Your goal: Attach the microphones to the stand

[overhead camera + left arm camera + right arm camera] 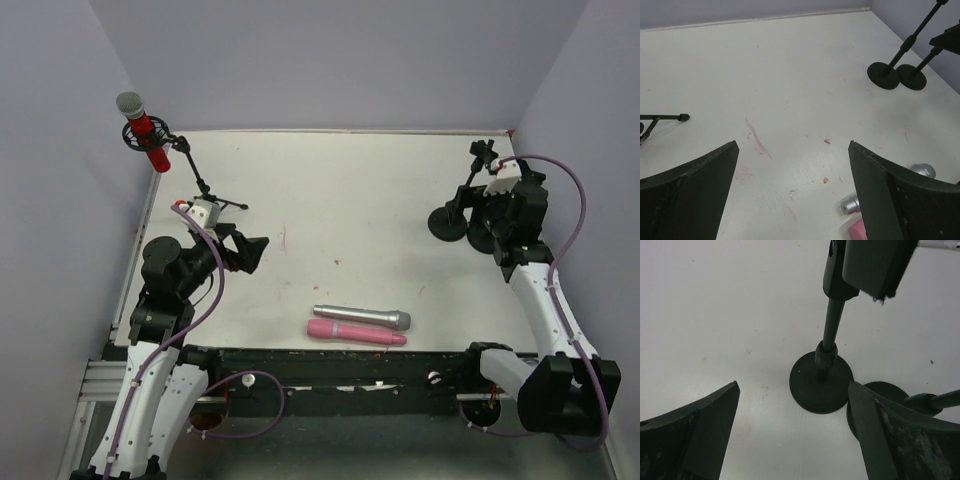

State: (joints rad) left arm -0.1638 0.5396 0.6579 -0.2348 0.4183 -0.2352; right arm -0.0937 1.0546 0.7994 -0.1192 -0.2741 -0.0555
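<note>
The left gripper (250, 252) hangs with its jaws spread wide and nothing between them, high over the left part of the table (350, 190); its wrist view shows bare, faintly pink-stained white board between the two fingers (700, 190). Just behind it, one leg of the tripod stand (203, 185) lies flat on the board (665, 118), and that stand leans out past the table's far left corner with the red microphone (145, 128) clipped in at its top, silver mesh head up, close to the left wall. To the gripper's right and nearer the front edge, the silver-grey microphone (360, 317) and the pink microphone (355, 333) lie side by side, parallel to that edge and just short of it; the left wrist view catches the silver one's ends (923, 170) on either side of the right finger. The right gripper (500, 215) is also released and holds nothing. It sits near the right edge, over a round-base stand (812, 385) and a second round-base stand (880, 392), whose bases stand just beside each other. Between the two arms, the middle and far part of the board is open up to the back wall.
</note>
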